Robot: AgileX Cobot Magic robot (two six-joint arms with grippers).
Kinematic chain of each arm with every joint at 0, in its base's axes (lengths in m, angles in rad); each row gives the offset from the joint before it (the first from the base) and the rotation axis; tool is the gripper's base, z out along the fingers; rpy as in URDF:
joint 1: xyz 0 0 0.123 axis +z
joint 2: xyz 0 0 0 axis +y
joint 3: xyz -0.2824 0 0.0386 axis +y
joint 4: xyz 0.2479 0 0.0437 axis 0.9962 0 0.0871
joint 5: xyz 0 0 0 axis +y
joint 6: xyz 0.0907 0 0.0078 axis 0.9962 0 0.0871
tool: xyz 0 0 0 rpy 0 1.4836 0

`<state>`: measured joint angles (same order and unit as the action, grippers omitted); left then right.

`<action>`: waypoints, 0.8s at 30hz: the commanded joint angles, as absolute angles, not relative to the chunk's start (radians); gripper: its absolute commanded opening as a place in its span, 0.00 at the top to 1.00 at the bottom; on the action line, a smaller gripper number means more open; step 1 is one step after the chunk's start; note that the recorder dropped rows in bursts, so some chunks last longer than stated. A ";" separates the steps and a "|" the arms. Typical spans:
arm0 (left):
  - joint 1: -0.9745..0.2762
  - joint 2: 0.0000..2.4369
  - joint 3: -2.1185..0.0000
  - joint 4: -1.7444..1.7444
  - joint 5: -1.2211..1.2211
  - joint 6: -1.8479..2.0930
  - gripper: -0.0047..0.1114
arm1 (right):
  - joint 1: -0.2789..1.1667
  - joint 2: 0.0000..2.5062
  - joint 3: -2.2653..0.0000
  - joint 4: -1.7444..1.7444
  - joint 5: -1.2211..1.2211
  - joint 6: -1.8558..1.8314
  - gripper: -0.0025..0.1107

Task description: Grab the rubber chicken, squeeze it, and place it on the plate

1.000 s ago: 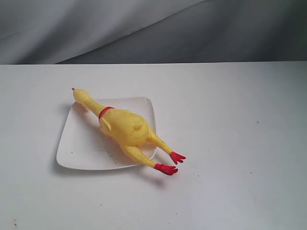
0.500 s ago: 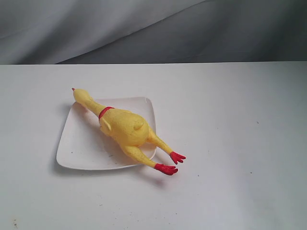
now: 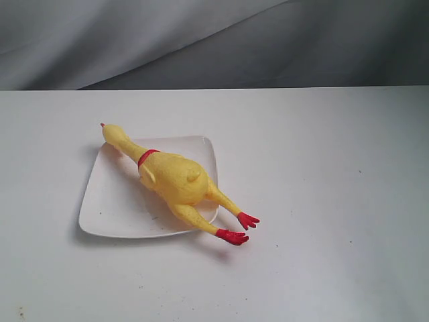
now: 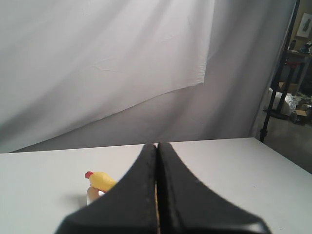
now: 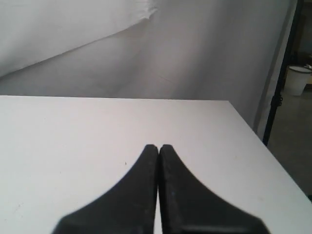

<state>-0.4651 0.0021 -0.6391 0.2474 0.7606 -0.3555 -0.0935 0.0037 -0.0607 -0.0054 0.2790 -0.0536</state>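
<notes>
- Chicken of yellow rubber lay diagonally across the glossy white square plate, with its red feet past the rim over the white counter.
- Left hand was pressed together, empty.
- Right hand was likewise closed on nothing.

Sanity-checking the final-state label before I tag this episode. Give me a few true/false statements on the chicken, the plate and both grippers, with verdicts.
1. The rubber chicken lies diagonally across the plate. True.
2. Its red feet sit inside the plate's rim. False: they stick out past the rim, over the table.
3. The left gripper is shut on nothing. True.
4. The right gripper grips the chicken. False: it is shut and empty, with only bare table in its view.
</notes>
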 commanded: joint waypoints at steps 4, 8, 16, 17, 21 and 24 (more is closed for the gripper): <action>-0.469 0.000 -0.633 0.244 0.763 -0.359 0.96 | -0.090 0.000 0.000 -0.016 0.286 0.015 0.98; -0.469 0.000 -0.633 0.244 0.763 -0.359 0.96 | -0.090 0.000 0.000 -0.016 0.310 0.000 0.98; -0.469 0.000 -0.633 0.244 0.763 -0.359 0.96 | -0.090 0.000 0.000 0.011 0.332 0.000 0.98; -0.469 0.000 -0.633 0.244 0.763 -0.359 0.96 | -0.090 0.000 0.000 0.011 0.332 0.000 0.98; -0.469 0.000 -0.633 0.244 0.763 -0.359 0.96 | -0.090 0.000 0.000 0.011 0.330 0.000 0.98; -0.469 0.000 -0.633 0.244 0.763 -0.359 0.96 | -0.090 0.000 0.000 0.011 0.330 0.000 0.98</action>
<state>-0.4651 0.0021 -0.6391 0.2474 0.7606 -0.3555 -0.0935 0.0037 -0.0031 0.0000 0.3292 0.0000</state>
